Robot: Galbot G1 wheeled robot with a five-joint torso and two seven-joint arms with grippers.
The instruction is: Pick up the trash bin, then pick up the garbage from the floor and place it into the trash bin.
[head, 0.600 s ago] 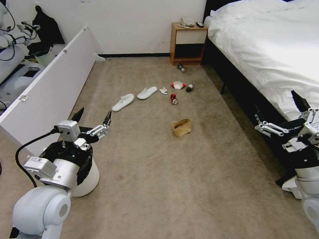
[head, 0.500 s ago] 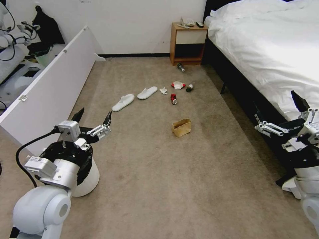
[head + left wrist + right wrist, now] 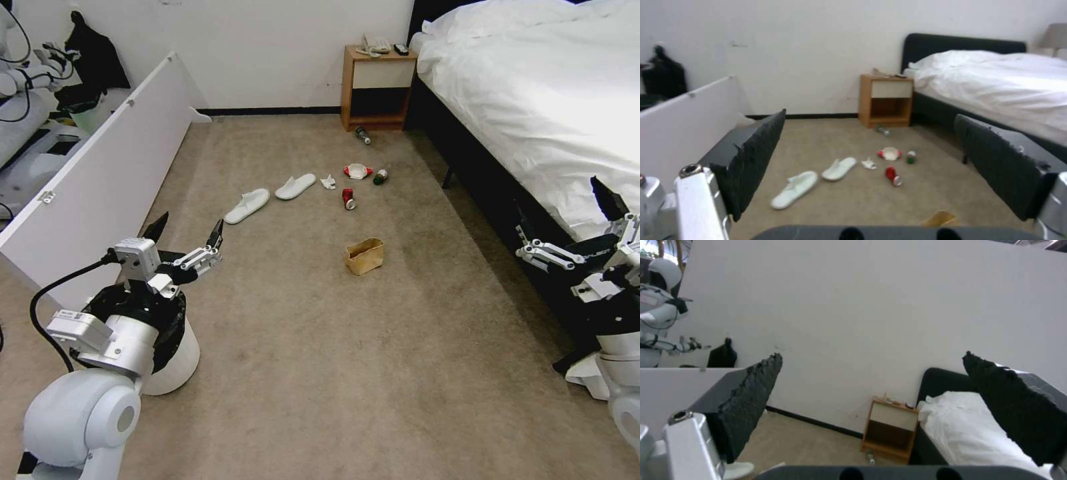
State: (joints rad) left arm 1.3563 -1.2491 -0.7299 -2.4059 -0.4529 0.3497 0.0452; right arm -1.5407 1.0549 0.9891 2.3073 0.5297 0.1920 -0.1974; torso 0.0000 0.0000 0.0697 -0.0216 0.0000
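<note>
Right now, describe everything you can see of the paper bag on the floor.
The paper bag is small, brown and looks like crumpled kraft paper. It stands upright on the beige carpet with its mouth open upward and its rim bent and uneven. It sits alone in mid-floor, nearer the robot than the red can, with nothing touching it but the carpet. From the left wrist view just one tan corner peeks up past the camera housing.
</note>
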